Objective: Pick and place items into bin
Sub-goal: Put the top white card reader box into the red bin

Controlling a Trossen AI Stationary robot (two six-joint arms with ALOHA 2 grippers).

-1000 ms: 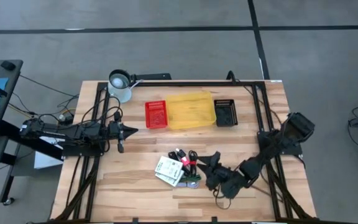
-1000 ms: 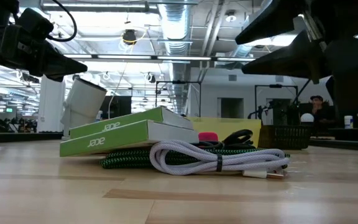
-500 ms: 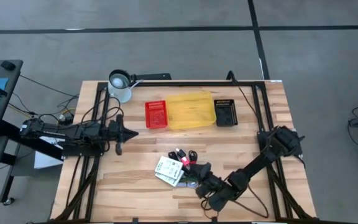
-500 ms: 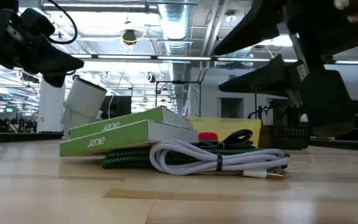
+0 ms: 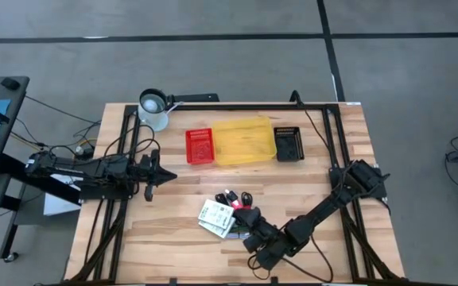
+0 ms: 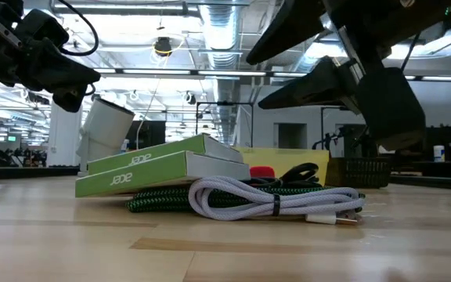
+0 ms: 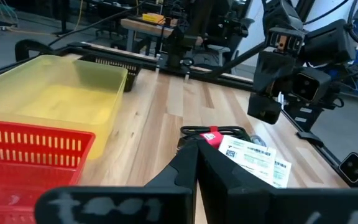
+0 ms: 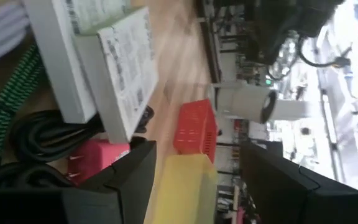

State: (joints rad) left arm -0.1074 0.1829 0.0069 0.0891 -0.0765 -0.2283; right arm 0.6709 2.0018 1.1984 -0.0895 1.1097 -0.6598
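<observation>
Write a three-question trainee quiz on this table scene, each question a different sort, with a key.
1. True or false: the right gripper hangs over the item pile with its fingers open.
2. Which bin sits between the red basket and the black basket? A) blue B) yellow C) white
3. Fill in: the white boxes carry ____ print.

Key: 1 true; 2 B, the yellow bin; 3 green.

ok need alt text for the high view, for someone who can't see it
Overhead view of a wooden table: the right hand, open, hangs over a small pile of white and green boxes and cords near the front edge. The left hand, shut, waits at the left. A red basket, yellow bin and black basket line the back.
</observation>
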